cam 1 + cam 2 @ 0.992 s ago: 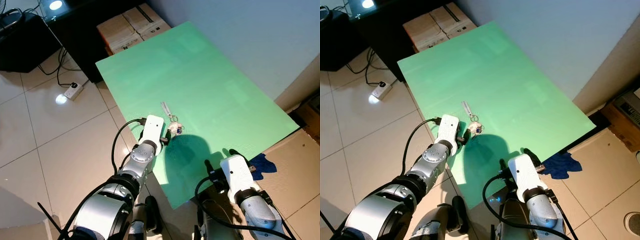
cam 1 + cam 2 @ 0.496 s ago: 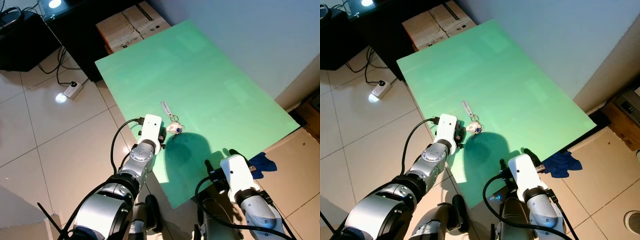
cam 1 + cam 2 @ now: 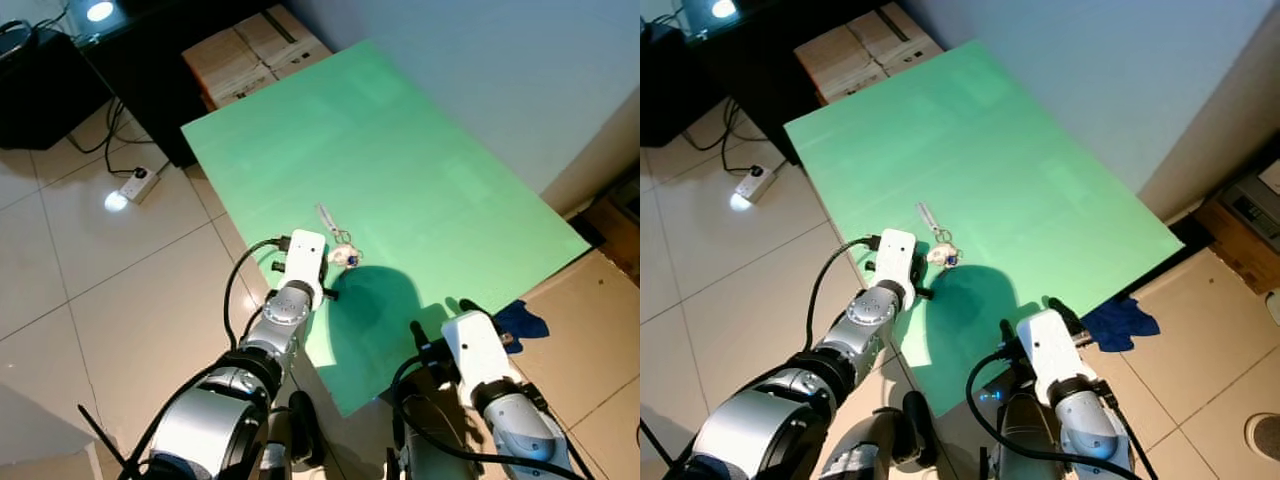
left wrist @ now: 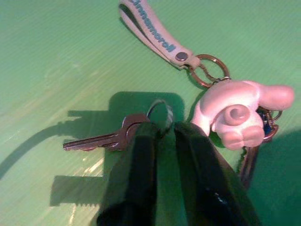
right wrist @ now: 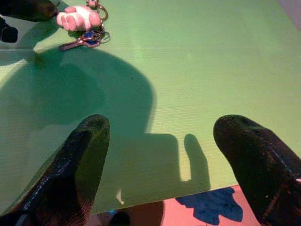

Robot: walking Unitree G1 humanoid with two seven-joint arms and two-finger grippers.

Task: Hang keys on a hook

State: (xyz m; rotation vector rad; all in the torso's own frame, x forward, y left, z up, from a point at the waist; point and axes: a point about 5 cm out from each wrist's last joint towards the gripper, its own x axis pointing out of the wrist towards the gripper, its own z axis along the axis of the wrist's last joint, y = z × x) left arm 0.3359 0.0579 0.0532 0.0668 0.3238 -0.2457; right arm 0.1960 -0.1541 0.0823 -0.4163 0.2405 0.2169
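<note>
Keys lie near tabletop front-left edge. Left gripper over them, fingers nearly pressed together around small ring; grip uncertain. Pinch ring squarely, avoid pink charm. Right gripper idle, fingers spread.

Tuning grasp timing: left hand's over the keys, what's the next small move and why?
Probably close and lift. The left hand has its fingers astride a ring of the keys, which lie flat on the green board. No hook is visible yet.
</note>
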